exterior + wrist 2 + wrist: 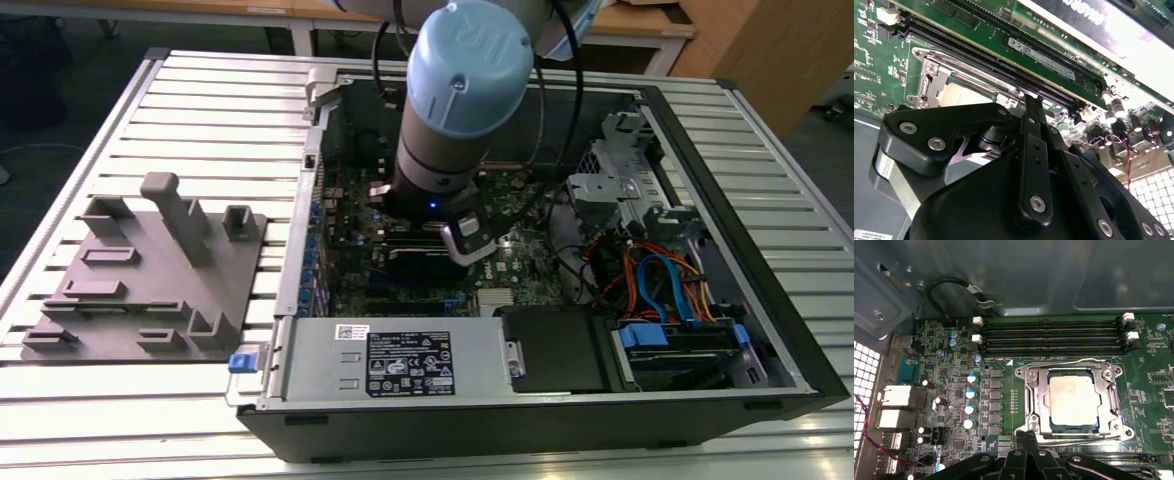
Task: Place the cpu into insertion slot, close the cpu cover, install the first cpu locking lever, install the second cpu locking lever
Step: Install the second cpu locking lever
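cpu seated, cpu cover down | gripper fingers clenched together, grasping nothing | we press the lever squarely, we judge

**Slatted tabletop in a workshop room**

The exterior view gives us a pale, ribbed metal tabletop, its slats running across under even, bright light. Behind it, tables with light wooden tops and white legs line the far side. Over on the exterior view's right stands a wooden cabinet panel. Grey floor shows on the exterior view's left, dim beside the edge.
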